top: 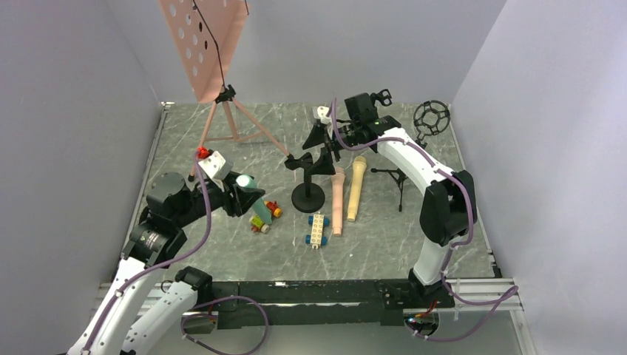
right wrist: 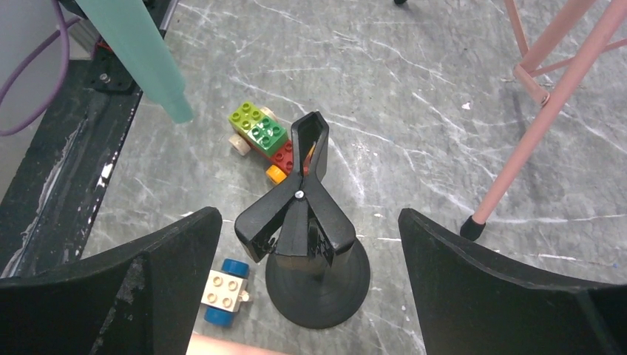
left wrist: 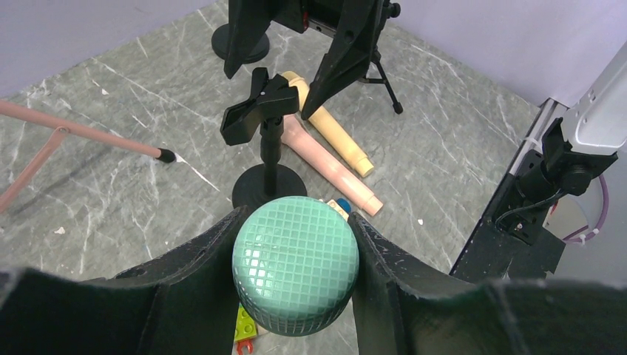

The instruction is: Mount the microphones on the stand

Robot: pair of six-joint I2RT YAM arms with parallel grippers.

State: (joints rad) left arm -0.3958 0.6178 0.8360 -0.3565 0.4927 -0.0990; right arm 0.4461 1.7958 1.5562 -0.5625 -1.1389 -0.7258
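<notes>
My left gripper (top: 248, 194) is shut on the mint green microphone (top: 255, 203) and holds it above the table, left of the black clip stand (top: 308, 194). In the left wrist view its round head (left wrist: 296, 266) fills the space between my fingers. The salmon pink microphone (top: 338, 200) and the tan-yellow microphone (top: 356, 188) lie side by side right of the stand's base. My right gripper (top: 323, 144) is open and hovers over the stand's clip (right wrist: 299, 214), empty. The mint handle (right wrist: 140, 52) shows at the upper left of the right wrist view.
A pink music stand (top: 214, 96) rises at the back left. A small black tripod (top: 399, 181) and a round shock mount (top: 431, 118) stand at the right. Toy-brick cars lie near the stand: a colourful one (top: 265, 214) and a white one (top: 317, 229).
</notes>
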